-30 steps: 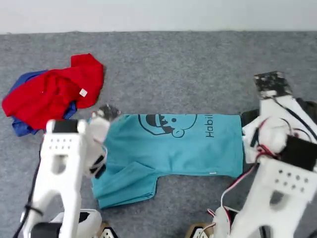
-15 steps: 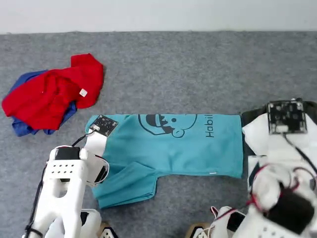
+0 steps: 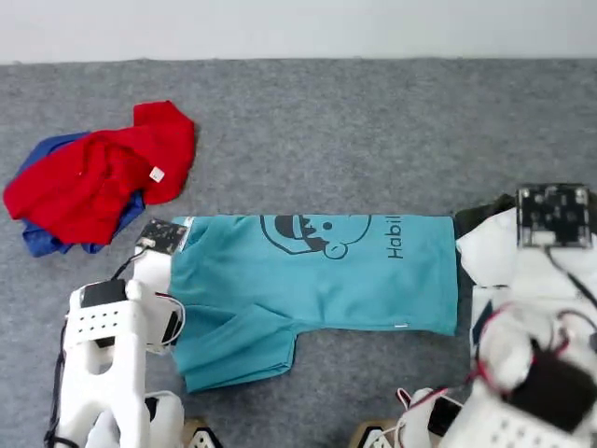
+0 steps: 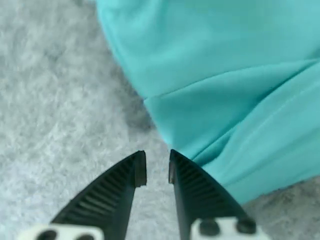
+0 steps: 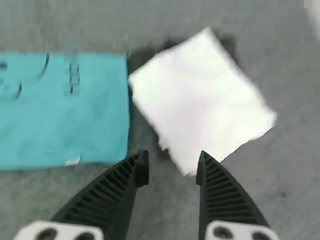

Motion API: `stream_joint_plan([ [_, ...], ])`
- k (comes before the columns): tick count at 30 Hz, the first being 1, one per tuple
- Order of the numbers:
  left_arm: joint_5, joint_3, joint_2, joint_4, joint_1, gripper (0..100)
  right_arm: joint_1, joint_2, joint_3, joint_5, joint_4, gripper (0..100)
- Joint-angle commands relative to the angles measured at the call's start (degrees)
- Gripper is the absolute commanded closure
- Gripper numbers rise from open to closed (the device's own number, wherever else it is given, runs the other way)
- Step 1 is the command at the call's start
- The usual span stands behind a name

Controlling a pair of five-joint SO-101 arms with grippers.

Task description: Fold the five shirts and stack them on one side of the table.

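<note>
Two pincers of yours, nearest first: how do they stand?

Your left pincer (image 4: 152,167) points down at the grey desk (image 4: 60,100). Its fingers are parted by a slim gap with nothing between them, just beside the edge of the teal shirt (image 4: 225,75). Your right pincer (image 5: 171,167) is spread wider, also empty, hanging over the near corner of the white shirt (image 5: 200,115).

And the arms themselves, seen from above?

Your left arm (image 3: 103,345) rises at the near left, bent forward so its wrist sits by the teal shirt's left edge. Your right arm (image 3: 532,364) stands at the near right, its wrist over the white shirt.

Where do the shirts lie?

You have the teal shirt folded in half mid-desk, print up, with one sleeve sticking out at its near left. The white shirt, folded, lies just beside its right edge. Farther off, at the far left, the red shirt (image 3: 103,173) is crumpled on top of the blue shirt (image 3: 42,238), apart from the teal one.
</note>
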Motion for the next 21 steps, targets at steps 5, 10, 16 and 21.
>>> stream_joint_plan([
  [5, 0.18, 0.4, -1.14, -1.05, -4.57, 92, 0.31, -3.65, 0.88, -0.62, 1.89, 83.1],
  [10, 0.09, 0.4, -1.23, -1.05, -4.57, 92, -3.12, -7.78, 4.92, 0.44, 1.98, 83.3],
  [16, -1.85, 0.4, -1.23, -0.97, -4.48, 92, -12.97, -3.38, 8.09, 3.87, 1.71, 83.3],
  [21, -2.02, -1.98, -1.23, -0.53, -4.57, 91, -13.05, 9.36, 3.08, 2.55, 1.89, 83.3],
])
